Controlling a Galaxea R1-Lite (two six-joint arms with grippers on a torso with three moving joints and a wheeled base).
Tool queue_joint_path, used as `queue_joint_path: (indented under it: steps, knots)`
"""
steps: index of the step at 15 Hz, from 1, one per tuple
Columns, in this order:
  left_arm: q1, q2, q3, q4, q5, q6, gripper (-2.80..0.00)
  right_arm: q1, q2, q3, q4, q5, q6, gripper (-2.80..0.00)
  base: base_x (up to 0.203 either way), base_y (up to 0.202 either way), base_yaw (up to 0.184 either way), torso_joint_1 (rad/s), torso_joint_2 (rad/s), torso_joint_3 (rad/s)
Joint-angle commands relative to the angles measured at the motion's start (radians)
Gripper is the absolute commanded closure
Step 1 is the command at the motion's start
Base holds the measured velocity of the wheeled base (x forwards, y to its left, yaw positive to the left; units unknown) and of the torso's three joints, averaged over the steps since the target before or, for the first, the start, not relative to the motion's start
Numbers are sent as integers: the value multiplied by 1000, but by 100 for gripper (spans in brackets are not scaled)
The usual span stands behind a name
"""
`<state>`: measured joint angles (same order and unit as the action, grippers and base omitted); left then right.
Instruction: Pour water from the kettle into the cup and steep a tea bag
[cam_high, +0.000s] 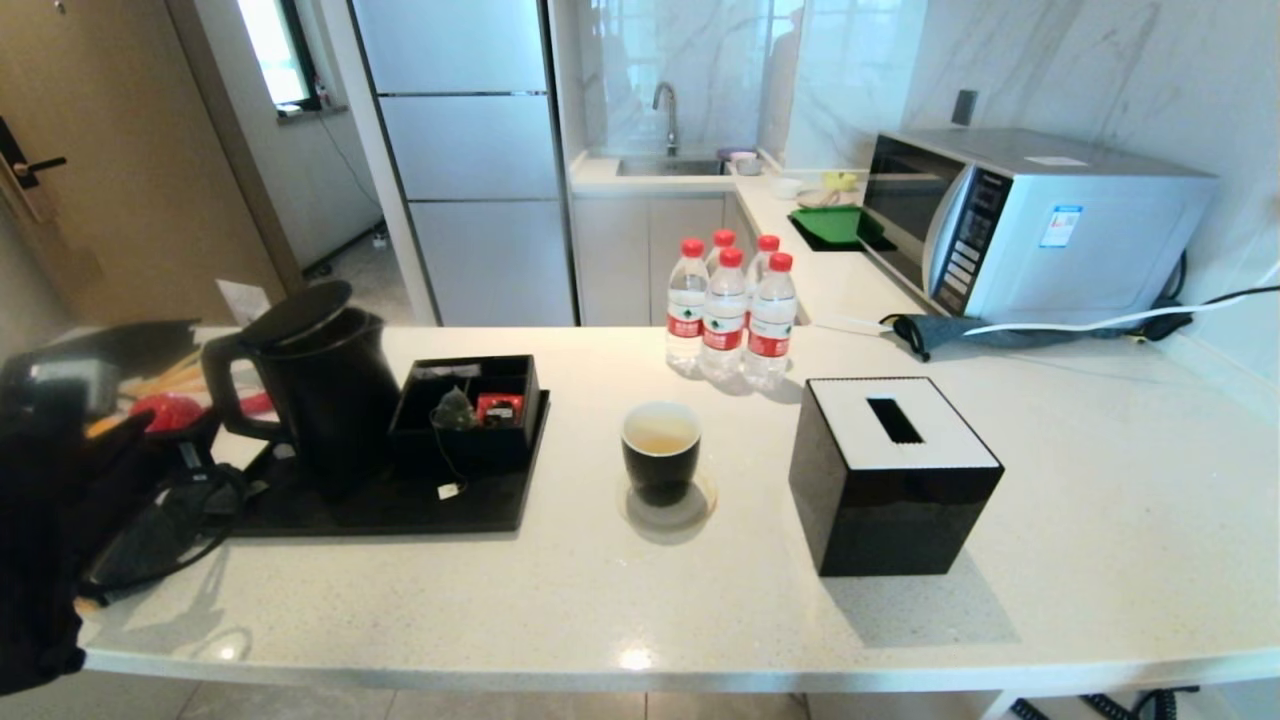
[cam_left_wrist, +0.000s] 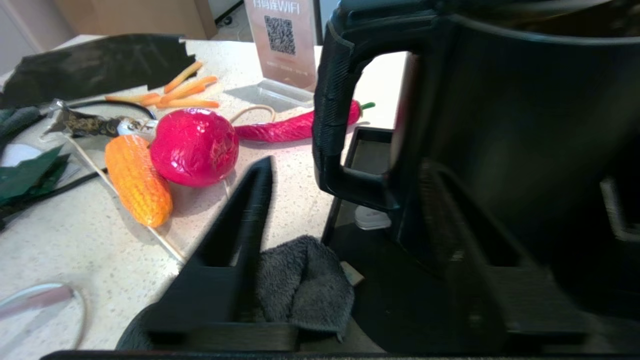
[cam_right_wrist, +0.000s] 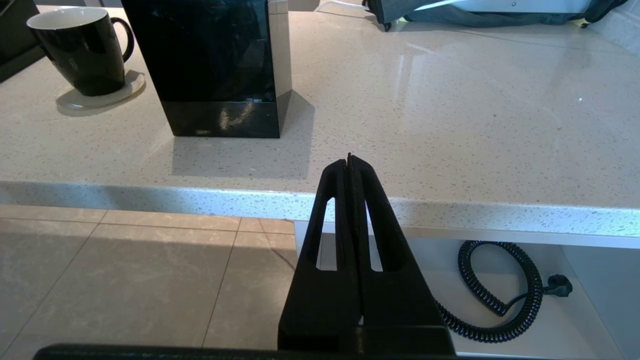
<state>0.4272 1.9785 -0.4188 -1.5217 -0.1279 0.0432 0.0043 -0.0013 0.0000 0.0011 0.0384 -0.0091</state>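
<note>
Kettle (cam_high: 318, 395) upright at the left end of a black tray (cam_high: 400, 505) on the white speckled worktop (cam_high: 620, 590), lid (cam_high: 296, 312) tilted up and open, loop handle (cam_left_wrist: 334, 125) turned toward the robot's left. Beside it on the same tray, a black compartment box (cam_high: 470, 408) holding the tea bag (cam_high: 454, 410) and a small red packet (cam_high: 498, 408); string hanging over the box front, white paper tag (cam_high: 449, 491) lying on the tray.

Cup (cam_high: 661, 451) on a round coaster (cam_high: 705, 505), right of the tray and apart from it, pale liquid inside. In the right wrist view, a handle visible on the cup (cam_right_wrist: 82, 47). Black cube tissue box (cam_high: 890, 470) with white top just right of the cup. Five red-capped water bottles (cam_high: 728, 310) clustered behind the cup; microwave (cam_high: 1030, 220) at the far right.

Left gripper (cam_left_wrist: 350, 200) low at the worktop's left end, near the kettle, jaws apart and touching nothing: one finger (cam_left_wrist: 240, 225) over a dark grey cloth (cam_left_wrist: 300, 280), the other in front of the kettle body. Past the fingers, a toy corn cob (cam_left_wrist: 137, 180), a glossy red ball-like toy (cam_left_wrist: 194, 147) and a red chilli (cam_left_wrist: 285, 129) lying on the worktop.

Right gripper (cam_right_wrist: 349, 159) out of the head view, hanging off the front edge of the worktop, over the tiled floor, jaws pressed together and empty. Coiled black cable (cam_right_wrist: 500, 295) on a shelf under the worktop.
</note>
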Motion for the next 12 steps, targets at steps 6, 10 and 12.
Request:
queue_joint_path:
  steps: [6,10,12]
  knots:
    - [-117,-221,-51,102,10,31,0,0,1,0,0,1,0,0,0,0,0,0,0,0]
    - [-138,-298,-375,498,12,91,0,0,1,0,0,0,-2,0,0,0,0,0,0,0]
    - [-141,-313,-575,788,12,161,0,0,1,0,0,1,0,0,0,0,0,0,0,0]
